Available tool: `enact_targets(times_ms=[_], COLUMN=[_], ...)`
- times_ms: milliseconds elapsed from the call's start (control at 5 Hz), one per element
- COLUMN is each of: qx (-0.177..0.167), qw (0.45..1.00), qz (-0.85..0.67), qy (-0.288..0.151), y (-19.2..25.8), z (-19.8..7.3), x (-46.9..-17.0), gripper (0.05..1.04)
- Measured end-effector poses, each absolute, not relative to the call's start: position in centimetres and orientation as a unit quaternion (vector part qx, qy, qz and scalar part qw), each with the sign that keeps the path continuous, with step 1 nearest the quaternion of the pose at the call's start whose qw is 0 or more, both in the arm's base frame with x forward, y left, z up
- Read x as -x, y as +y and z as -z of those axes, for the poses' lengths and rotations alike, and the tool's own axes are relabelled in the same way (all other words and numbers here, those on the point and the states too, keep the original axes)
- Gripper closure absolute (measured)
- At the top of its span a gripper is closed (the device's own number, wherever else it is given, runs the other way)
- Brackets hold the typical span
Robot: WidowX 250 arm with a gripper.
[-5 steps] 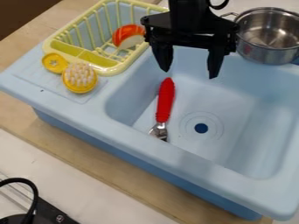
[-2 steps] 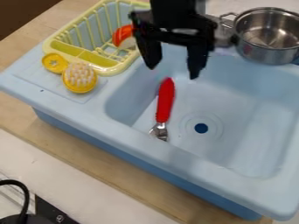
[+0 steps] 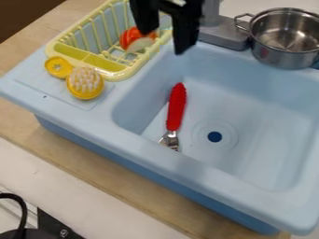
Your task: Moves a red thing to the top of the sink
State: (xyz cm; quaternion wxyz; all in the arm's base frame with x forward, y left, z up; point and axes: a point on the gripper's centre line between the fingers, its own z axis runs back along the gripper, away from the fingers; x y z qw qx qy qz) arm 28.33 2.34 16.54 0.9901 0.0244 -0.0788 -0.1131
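Red-handled fork [image 3: 176, 108] lies in the sink [image 3: 124, 133], apart from my gripper [image 3: 164, 41], which I hold with fingers spread wide.

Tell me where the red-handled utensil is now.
In the camera view, the red-handled utensil lies inside the blue sink's basin, toward its left side, just left of the dark drain hole.

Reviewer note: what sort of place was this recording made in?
It looks like a toy kitchen set-up, judging by the small light-blue sink with its drain hole, the yellow dish rack on its left side, and the metal pot near its far edge.
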Motion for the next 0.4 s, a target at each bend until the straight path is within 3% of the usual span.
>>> enact_targets(times_ms=[200, 400], qx=[-0.038, -0.024], qw=[0.992, 0.995], qz=[0.100, 0.084], qy=[-0.063, -0.051], y=[5.1, 7.9], z=[-15.9, -15.4], x=[-29.6, -31.1], gripper=[0.085, 0.085])
